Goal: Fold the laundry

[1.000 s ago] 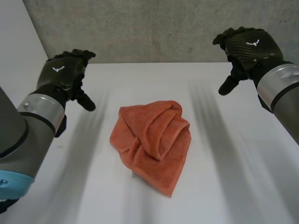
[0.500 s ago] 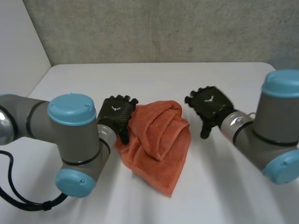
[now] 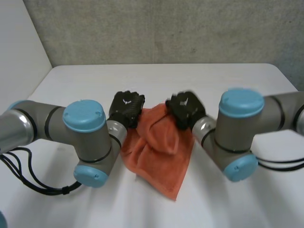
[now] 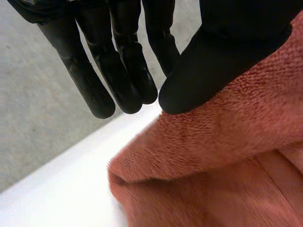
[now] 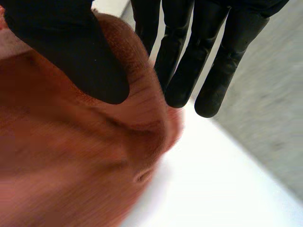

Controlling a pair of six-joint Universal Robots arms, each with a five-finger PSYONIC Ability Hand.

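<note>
Both arms have come down to the crumpled orange towel (image 3: pixel 159 156) on the worktop (image 3: pixel 85 80); left hand (image 3: pixel 126 107) and right hand (image 3: pixel 186 108) are closing at its far edge, so I must pinch one layer only.

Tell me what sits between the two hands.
In the head view, the bunched-up far end of the orange towel lies between the left hand and the right hand, with one hand at each side of it.
</note>
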